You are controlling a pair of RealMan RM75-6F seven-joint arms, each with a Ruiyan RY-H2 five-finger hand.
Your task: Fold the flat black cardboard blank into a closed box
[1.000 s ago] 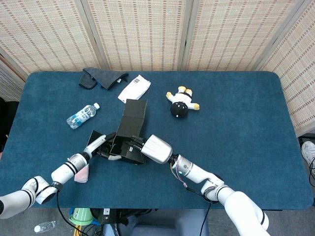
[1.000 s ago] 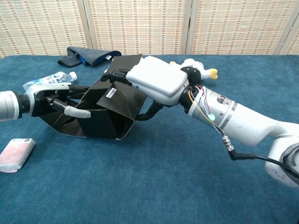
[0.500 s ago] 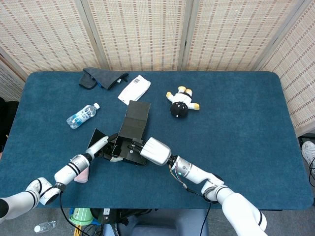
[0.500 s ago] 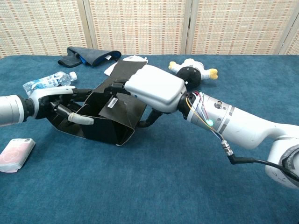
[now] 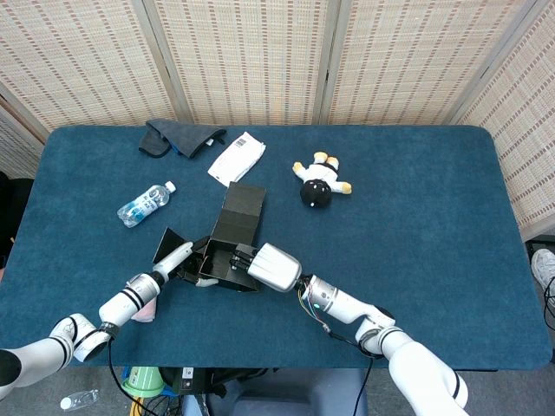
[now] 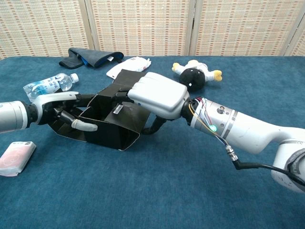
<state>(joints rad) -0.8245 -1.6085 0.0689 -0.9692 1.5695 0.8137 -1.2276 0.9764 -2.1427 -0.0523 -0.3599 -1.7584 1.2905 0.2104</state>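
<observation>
Pictured half-folded: black cardboard box [image 5: 227,252], walls raised into an open tray a little left of the table's [image 5: 434,217] middle, one long flap [image 5: 240,213] reaching out toward 12 o'clock, another flap [image 5: 166,244] angled up at 9 o'clock. Seen from the chest camera as an open-topped shell [image 6: 112,129] with a white label inside. Ringed by a water bottle [image 5: 145,204] at 10 o'clock, a dark cloth [image 5: 178,139] and white packet [image 5: 237,157] at 12, a plush toy [image 5: 319,183] at 1, a pink packet [image 6: 16,158] at 8; wide bare blue cloth from 2 through 5 o'clock. Gripped on its 9 o'clock wall by the left hand [image 6: 62,111], fingers curled over the edge. Held on the 3 o'clock wall by the right hand [image 6: 155,94], fingers hooked over the rim into the cavity.
</observation>
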